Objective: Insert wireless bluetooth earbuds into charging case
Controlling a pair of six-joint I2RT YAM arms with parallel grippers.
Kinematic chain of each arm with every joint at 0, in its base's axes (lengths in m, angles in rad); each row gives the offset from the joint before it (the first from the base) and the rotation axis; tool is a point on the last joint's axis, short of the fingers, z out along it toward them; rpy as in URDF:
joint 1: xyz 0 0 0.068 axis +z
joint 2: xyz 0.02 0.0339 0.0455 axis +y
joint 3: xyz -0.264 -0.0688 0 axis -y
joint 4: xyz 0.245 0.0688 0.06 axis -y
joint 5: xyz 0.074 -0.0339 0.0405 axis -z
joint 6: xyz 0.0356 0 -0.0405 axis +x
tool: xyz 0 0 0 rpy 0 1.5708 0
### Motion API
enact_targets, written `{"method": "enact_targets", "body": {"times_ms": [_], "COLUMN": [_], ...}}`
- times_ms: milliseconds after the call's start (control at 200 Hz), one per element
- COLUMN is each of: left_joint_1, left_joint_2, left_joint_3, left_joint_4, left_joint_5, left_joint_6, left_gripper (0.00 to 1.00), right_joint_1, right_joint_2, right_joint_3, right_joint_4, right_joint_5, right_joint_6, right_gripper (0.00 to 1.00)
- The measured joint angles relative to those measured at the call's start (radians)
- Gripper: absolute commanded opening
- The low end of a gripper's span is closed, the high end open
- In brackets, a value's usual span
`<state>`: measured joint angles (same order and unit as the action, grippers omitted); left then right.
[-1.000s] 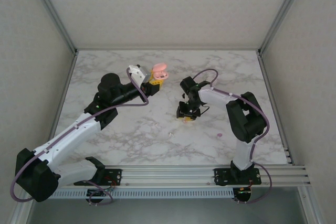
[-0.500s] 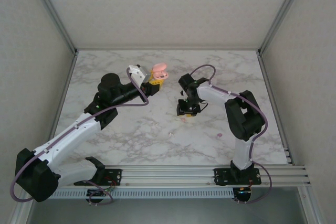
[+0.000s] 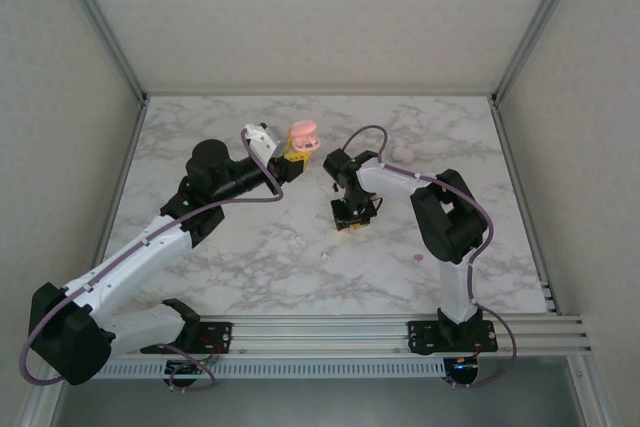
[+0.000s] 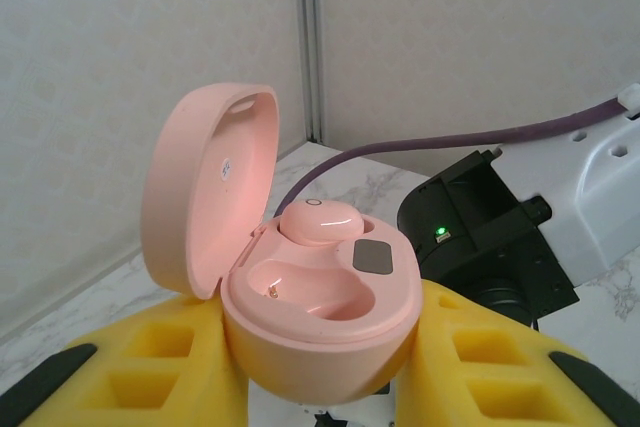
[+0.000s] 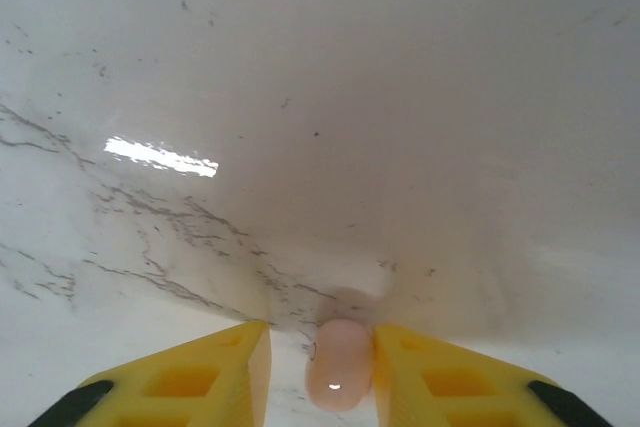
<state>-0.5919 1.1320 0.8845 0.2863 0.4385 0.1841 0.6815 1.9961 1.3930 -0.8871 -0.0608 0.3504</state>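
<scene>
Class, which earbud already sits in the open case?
The pink earbud seated in the case that the left gripper holds; the second earbud lies outside, between the right gripper's fingers.

Left white-and-black arm (image 3: 150, 237): stretched diagonally forward, wrist raised. Yellow-fingered left gripper (image 3: 297, 152) tilted upward, jaws clamped on base of open pink charging case (image 4: 320, 317).

Right black-and-white arm (image 3: 445, 225): elbow folded sharply, forearm reaching left. Right gripper (image 3: 352, 219) pointing down, low. Yellow fingers (image 5: 200, 382) narrowly flank pale peach earbud (image 5: 340, 375); one touches, slit beside other, firm grip unclear.
</scene>
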Motion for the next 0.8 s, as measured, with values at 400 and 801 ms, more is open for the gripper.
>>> {"method": "enact_targets", "body": {"times_ms": [400,801], "left_joint_1": [0.0,0.0], "left_joint_2": [0.0,0.0], "left_joint_3": [0.0,0.0], "left_joint_4": [0.0,0.0], "left_joint_5": [0.0,0.0], "left_joint_6": [0.0,0.0], "left_gripper": [0.19,0.19], "right_joint_1": [0.0,0.0], "right_joint_2": [0.016,0.016], "right_joint_3": [0.009,0.021], "right_joint_4": [-0.021,-0.021], "right_joint_5": [0.034,0.039], "right_joint_6": [0.004,0.013], "right_gripper": [0.23,0.16]}}
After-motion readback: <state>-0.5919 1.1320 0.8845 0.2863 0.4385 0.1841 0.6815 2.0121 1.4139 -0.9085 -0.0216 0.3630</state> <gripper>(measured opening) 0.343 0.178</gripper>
